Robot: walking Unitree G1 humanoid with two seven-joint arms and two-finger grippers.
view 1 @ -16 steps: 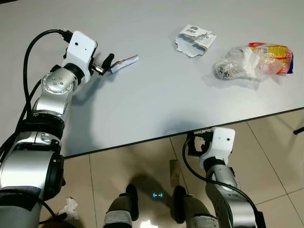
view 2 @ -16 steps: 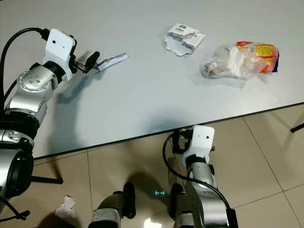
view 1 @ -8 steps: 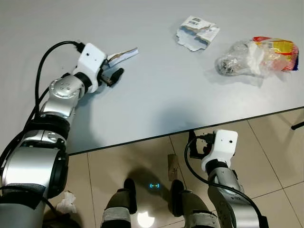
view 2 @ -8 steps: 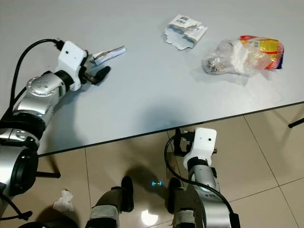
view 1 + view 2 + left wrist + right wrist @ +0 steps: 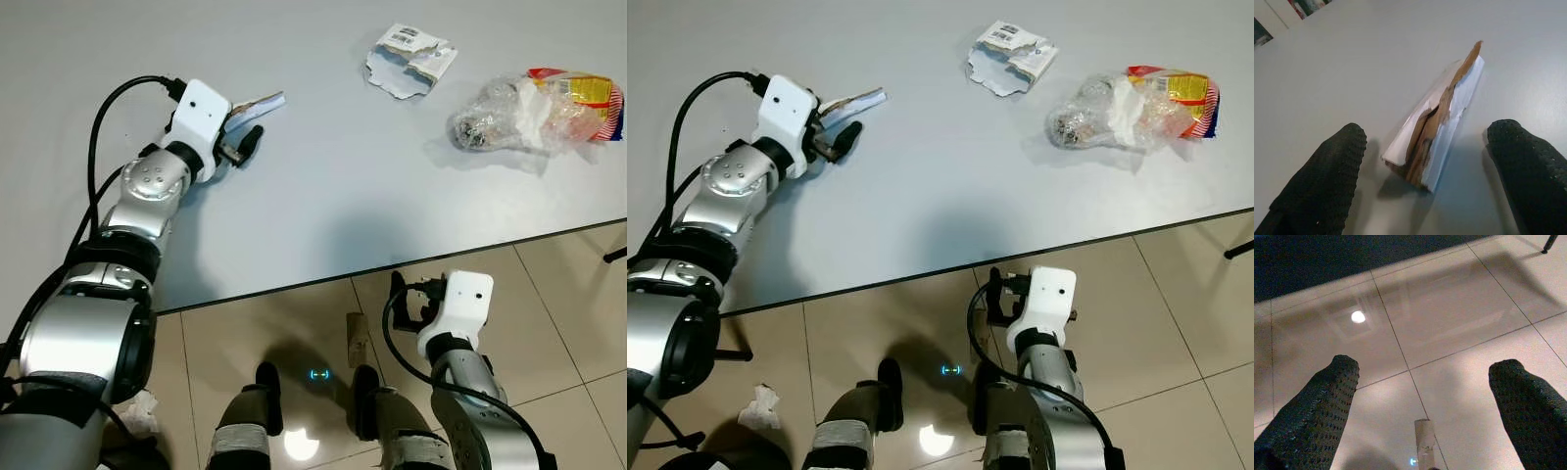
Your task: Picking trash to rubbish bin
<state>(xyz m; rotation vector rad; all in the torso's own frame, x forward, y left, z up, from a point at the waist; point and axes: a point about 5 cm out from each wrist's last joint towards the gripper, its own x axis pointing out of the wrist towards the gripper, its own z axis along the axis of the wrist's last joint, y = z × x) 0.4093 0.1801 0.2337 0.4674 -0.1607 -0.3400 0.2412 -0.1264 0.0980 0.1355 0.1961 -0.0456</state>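
Observation:
A torn strip of white and brown paper trash (image 5: pixel 1437 117) lies on the grey table (image 5: pixel 323 196) at its left side. My left gripper (image 5: pixel 1429 142) is open and straddles the strip's near end, one black finger (image 5: pixel 1327 181) on each side, neither touching it. From the head, the strip (image 5: pixel 260 101) sticks out past the white wrist housing, with one finger (image 5: pixel 250 137) just nearer me. My right gripper (image 5: pixel 1422 382) hangs open below the table's front edge, over the tiled floor.
A torn white packet (image 5: pixel 409 59) lies at the far middle of the table. A clear plastic bag with an orange and yellow wrapper (image 5: pixel 534 108) rests at the right. On the floor lie a crumpled tissue (image 5: pixel 759 406) and a small cardboard piece (image 5: pixel 359 338).
The left gripper has swung from the strip's end round to its near side and now has a finger on either side of it. The right arm has stayed put.

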